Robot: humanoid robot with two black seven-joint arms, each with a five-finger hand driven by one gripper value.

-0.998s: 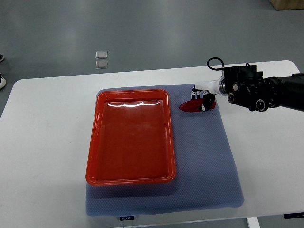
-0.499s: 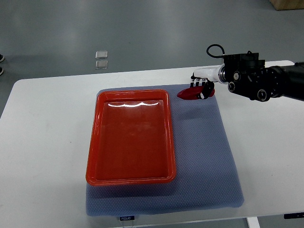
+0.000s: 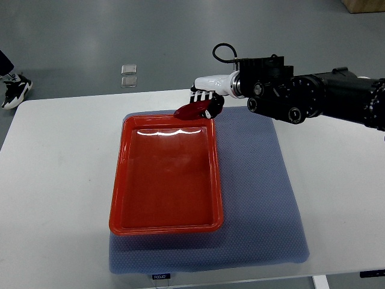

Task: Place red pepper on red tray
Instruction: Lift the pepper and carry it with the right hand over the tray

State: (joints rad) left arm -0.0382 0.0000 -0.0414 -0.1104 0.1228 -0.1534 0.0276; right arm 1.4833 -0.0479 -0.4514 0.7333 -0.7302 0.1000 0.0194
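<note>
Red pepper (image 3: 191, 111) hanging at far edge of red tray (image 3: 165, 226), over the tray's far right corner, tapered tip pointing left. Being gripped at its right end by right hand (image 3: 207, 102), dark fingers (image 3: 212, 107) curling closed around it, white palm shell just behind. Cannot tell whether pepper is touching the rim or riding just above it.

Red tray sitting empty, lengthwise away from the robot, glare streak lying across its far end. Resting on left half of blue mat (image 3: 258, 198); mat's right half lying bare. Mat lying on white table (image 3: 54, 192), spanning most of the table's depth, small label (image 3: 160, 276) showing at its near edge.

Right arm (image 3: 313, 99) reaching in from the picture's right edge, black, bulky, crossing above the mat's far right corner; black cable loop (image 3: 224, 53) arching over the wrist.

Beyond the table: grey floor, two small clear squares (image 3: 128, 74) lying on it behind the tray. Person's shoe (image 3: 15, 92) showing at far left edge, on the floor beside the table's corner. Cardboard-coloured corner (image 3: 363, 5) showing at top right.
</note>
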